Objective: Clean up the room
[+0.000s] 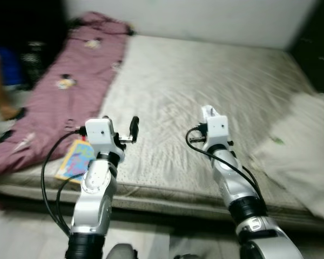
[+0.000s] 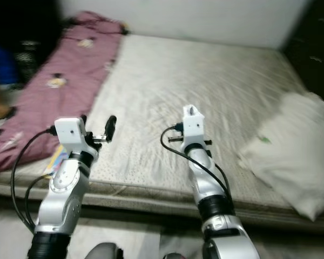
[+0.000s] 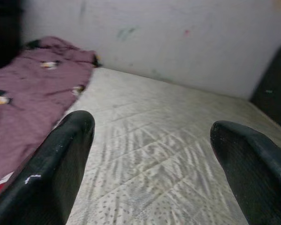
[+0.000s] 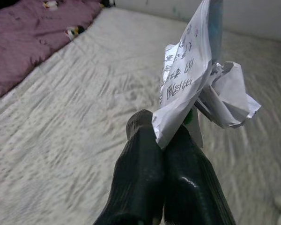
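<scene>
While both silver arms reach out over the near edge of the bed (image 1: 205, 81), the right gripper (image 4: 166, 136) has its two black fingers pressed tight together on a crumpled piece of paper (image 4: 196, 79). That paper is white with dark print on one face, and it sticks up out of the fingertips, creased and folded over itself, held in the air above the pale, quilted mattress. From the head views the right wrist block (image 1: 215, 127) sits over the front part of the mattress, roughly mid-bed.

Over on the other side, the left gripper (image 3: 152, 136) is wide apart, one finger (image 3: 61, 159) on each side of the wrist view with bare mattress between them, and nothing in its grasp. In the head view one of its fingers (image 1: 134, 127) pokes up just beyond the left wrist block, also above the front of the bed.

A maroon blanket (image 1: 70, 81) with small printed figures runs along the left side of the bed, all the way back to the white wall (image 1: 205, 19). A colourful book (image 1: 75, 159) lies flat at the near left corner, partly behind the left arm, just beside the blanket's edge. On the right side, a white pillow (image 1: 302, 156) rests on the mattress, well apart from both grippers. The whole picture is slightly blurred.
</scene>
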Motion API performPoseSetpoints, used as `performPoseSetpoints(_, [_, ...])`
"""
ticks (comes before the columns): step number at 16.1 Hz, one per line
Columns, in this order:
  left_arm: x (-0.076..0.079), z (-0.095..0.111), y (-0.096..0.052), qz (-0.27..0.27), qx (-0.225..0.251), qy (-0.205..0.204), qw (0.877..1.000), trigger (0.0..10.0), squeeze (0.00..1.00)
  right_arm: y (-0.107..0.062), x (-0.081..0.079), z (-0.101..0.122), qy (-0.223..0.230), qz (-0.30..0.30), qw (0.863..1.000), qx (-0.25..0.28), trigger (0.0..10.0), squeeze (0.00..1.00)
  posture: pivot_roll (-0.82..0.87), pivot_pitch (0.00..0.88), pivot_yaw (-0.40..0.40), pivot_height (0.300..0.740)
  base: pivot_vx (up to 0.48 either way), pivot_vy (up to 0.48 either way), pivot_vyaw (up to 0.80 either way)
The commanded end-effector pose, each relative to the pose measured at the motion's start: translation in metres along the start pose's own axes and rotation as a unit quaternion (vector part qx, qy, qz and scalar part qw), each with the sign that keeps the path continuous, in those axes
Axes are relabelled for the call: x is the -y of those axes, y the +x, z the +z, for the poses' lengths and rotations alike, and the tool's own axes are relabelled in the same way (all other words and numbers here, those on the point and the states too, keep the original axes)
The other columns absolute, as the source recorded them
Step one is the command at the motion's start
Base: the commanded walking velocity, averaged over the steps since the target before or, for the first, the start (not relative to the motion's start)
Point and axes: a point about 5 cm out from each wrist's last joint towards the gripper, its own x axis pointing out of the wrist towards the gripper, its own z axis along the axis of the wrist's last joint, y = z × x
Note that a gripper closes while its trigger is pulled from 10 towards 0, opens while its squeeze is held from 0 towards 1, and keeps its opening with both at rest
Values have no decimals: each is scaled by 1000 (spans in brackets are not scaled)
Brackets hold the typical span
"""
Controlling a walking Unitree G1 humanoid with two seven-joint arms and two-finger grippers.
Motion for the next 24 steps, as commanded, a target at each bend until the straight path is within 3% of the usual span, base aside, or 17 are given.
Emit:
performPoseSetpoints(1, [-2, 0, 0, 7, -2, 1, 1000, 10000, 0, 2, -4, 4, -3, 8, 1000, 3, 10000, 0, 34, 48, -36, 740, 0, 461, 0])
performPoseSetpoints(4, [-2, 0, 0, 9, 2, 2, 1000, 10000, 0, 2, -4, 4, -4, 9, 1000, 3, 10000, 0, 34, 39, -37, 740, 0, 464, 0])
performPoseSetpoints(11, [-3, 4, -2, 3, 16, -2, 1000, 10000, 0, 2, -5, 2, -5, 13, 1000, 0, 10000, 0, 36, 31, -42, 740, 0, 0, 0])
performPoseSetpoints(24, [-4, 3, -1, 2, 16, -1, 1000, 10000, 0, 4, -5, 3, -5, 12, 1000, -1, 10000, 0, 39, 29, -40, 740, 331, 0, 0])
